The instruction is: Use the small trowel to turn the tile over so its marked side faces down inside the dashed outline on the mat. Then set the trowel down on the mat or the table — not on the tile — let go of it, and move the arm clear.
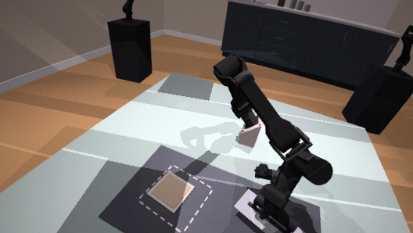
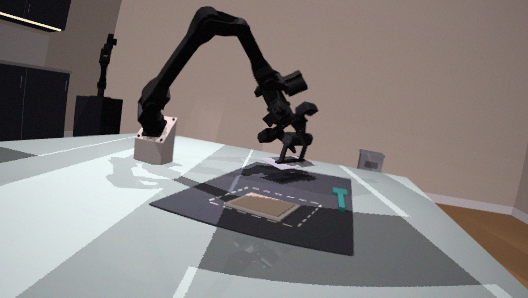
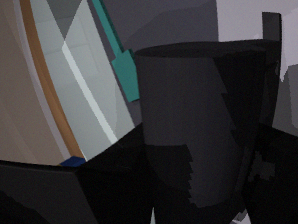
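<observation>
The hand [image 1: 271, 209] [image 2: 292, 139] [image 3: 189, 121], partly closed, grips the trowel [image 1: 246, 206] [image 2: 276, 163] [image 3: 240, 20] above the mat [image 1: 129, 199] [image 2: 320, 235] [image 3: 165, 25]; the tile [image 1: 169, 189] [image 2: 265, 205] lies lower, apart from both.

Tile [image 1: 166, 189] [image 2: 262, 206]: matt, smooth, ceramic-looking. Mat [image 1: 129, 203] [image 2: 325, 240] [image 3: 175, 17]: flat matt, cloth or rubber, cannot tell. Table [image 1: 137, 121] [image 2: 100, 225] [image 3: 90, 95]: smooth, faint sheen. Trowel [image 1: 243, 201] [image 2: 272, 161] [image 3: 240, 17]: pale blade, smooth; metal or plastic unclear. T-piece [image 2: 341, 198] [image 3: 127, 75]: matt, plastic-looking. Arm [image 1: 260, 94] [image 2: 177, 60]: matt black, plastic or painted metal. Floor [image 1: 78, 105] [image 2: 480, 227] [image 3: 40, 65]: wood-look, smooth.
</observation>
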{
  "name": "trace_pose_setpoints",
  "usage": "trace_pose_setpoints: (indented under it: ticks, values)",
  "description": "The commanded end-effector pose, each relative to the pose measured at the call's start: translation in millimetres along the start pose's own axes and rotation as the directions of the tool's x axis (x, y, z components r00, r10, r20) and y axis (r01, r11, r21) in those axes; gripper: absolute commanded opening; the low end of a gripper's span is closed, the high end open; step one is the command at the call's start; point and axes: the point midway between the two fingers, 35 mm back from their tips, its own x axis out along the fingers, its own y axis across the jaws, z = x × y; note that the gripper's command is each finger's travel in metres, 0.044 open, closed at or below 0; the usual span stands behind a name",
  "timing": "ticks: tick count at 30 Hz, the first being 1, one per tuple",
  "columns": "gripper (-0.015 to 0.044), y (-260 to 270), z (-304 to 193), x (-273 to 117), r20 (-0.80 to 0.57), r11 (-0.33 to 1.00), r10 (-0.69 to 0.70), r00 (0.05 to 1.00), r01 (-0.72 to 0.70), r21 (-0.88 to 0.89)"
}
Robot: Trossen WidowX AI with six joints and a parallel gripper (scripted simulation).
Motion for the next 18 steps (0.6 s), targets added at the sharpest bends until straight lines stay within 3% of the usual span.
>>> trace_pose_setpoints:
  ticks: [1,18]
  values:
    - [0.0,-5.4,-9.6,-8.7,0.021,0.999,0.016,1.0,-0.016,0.041]
    - [0.0,-53.0,-36.2,-31.6,0.136,0.977,0.121,0.983,-0.142,0.161]
